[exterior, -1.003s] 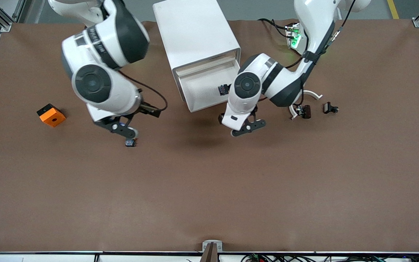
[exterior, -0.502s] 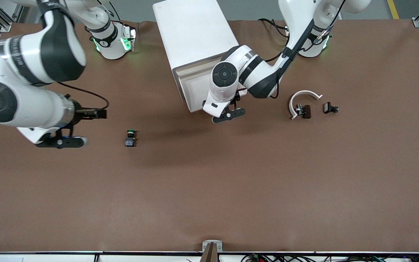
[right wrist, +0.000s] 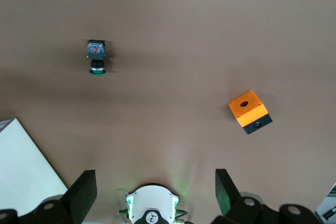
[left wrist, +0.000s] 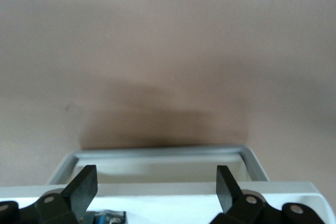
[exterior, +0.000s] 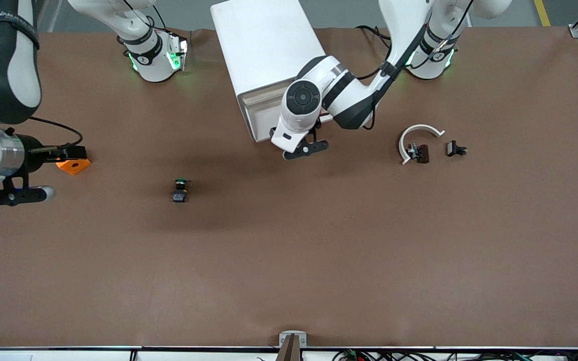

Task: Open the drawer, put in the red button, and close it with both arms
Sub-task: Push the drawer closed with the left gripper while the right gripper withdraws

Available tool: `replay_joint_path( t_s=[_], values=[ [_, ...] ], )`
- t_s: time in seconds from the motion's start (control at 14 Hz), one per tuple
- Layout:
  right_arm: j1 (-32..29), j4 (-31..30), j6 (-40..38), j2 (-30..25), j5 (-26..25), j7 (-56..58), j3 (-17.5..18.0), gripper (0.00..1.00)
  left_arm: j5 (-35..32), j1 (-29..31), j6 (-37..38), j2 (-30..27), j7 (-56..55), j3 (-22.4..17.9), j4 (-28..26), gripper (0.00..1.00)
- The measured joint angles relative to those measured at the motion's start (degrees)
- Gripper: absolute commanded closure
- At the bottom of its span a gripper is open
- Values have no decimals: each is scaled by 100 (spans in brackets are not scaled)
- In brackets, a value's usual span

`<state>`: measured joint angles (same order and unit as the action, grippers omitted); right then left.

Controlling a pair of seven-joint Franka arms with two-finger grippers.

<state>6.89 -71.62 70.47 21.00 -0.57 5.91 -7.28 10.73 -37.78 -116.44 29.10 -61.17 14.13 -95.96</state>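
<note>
The white cabinet (exterior: 269, 50) stands near the arms' bases, and its drawer (exterior: 258, 131) sticks out only a short way. My left gripper (exterior: 303, 149) hangs open over the drawer's front rim (left wrist: 157, 153), holding nothing. Inside the drawer lies a small black and grey-blue piece (left wrist: 105, 217). Its cap is hidden, so I cannot tell whether it is the red button. My right gripper (exterior: 15, 194) is open and empty, raised over the table at the right arm's end, beside an orange box (exterior: 73, 164).
A green-capped switch (exterior: 180, 190) lies on the brown table, nearer the front camera than the cabinet. A white curved piece (exterior: 419, 134) and two small dark parts (exterior: 422, 153) (exterior: 455, 149) lie toward the left arm's end. The right wrist view shows the right arm's base (right wrist: 152, 208).
The right arm has swung away from the green-capped switch toward its own end of the table. The left gripper has moved toward the cabinet, and the drawer has slid most of the way in.
</note>
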Motion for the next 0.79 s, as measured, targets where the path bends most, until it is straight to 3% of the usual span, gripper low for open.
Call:
replay_joint_path(
  t_s=[0.36, 0.79],
  values=[
    [-131, 0, -9, 0, -5, 153, 1, 0, 290, -28, 55, 96, 0, 276, -23, 0],
    [-276, 5, -76, -115, -7, 153, -1, 0, 746, -24, 256, 148, 0, 296, -23, 0]
  ],
)
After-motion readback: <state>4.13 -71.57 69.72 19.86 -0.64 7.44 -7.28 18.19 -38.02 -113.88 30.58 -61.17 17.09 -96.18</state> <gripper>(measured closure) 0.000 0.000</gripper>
